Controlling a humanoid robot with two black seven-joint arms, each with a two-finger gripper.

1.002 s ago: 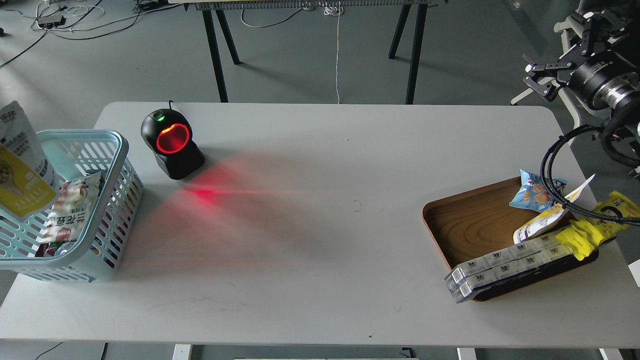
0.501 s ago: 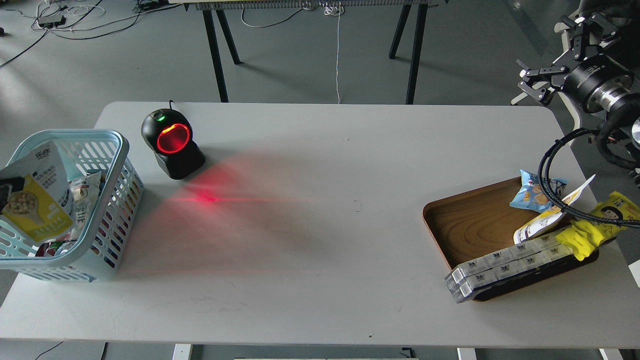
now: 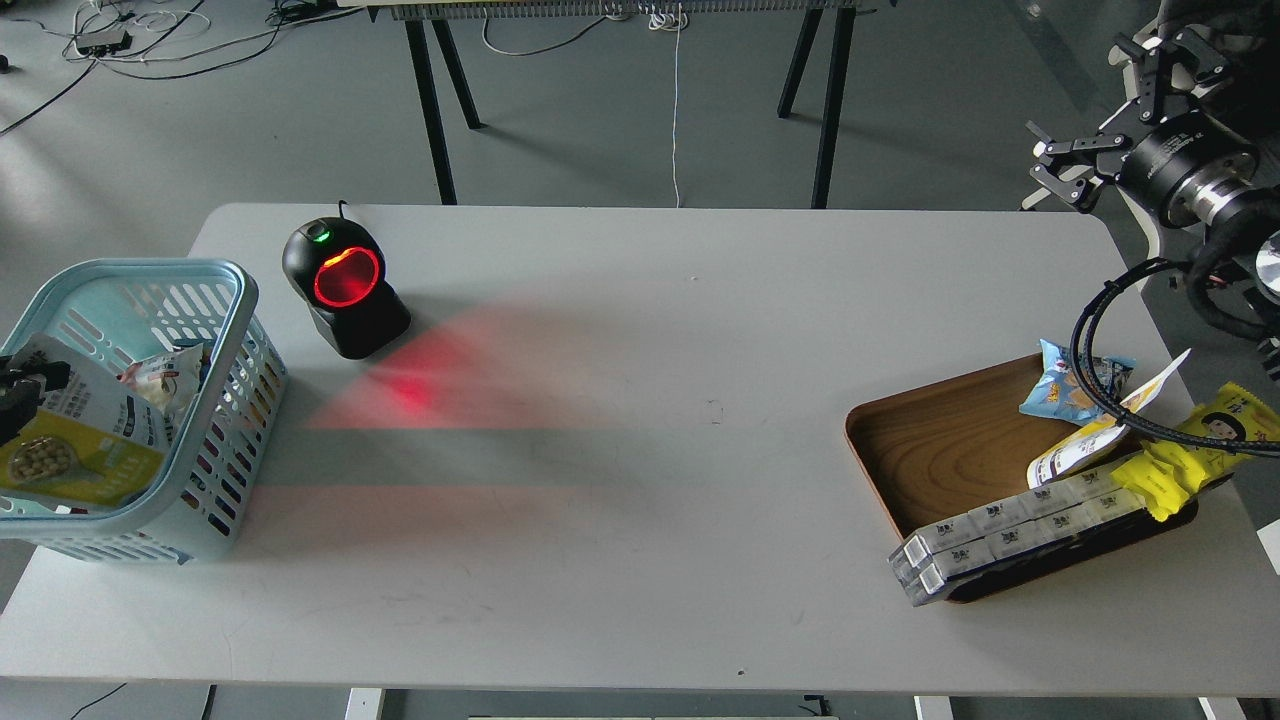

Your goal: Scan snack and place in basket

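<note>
Lowering into the basket (image 3: 215, 300) at our nine o'clock, the snack (image 3: 75, 445) now lies tilted inside it, yellow part with the round food picture toward us, white printed part toward the far wall. A second ago it hung upright above the far-left rim; half a second ago it was partway down. It now rests on the packets already there, so we judge the placing nearly done.

Our left gripper (image 3: 18, 392) shows only as a dark piece at the frame's left edge, touching the pouch's upper left corner; we cannot tell whether its fingers are clamped or released. If they are clamped, letting go and lifting clear is what remains.

Our right gripper (image 3: 1068, 172) hangs off the table at two o'clock, fingers spread and empty; it has drifted slightly down and left.

The scanner (image 3: 345, 288) at eleven o'clock glows red, its beam on the table (image 3: 640, 560). More packets wait on the wooden tray (image 3: 940, 440) at four o'clock.
</note>
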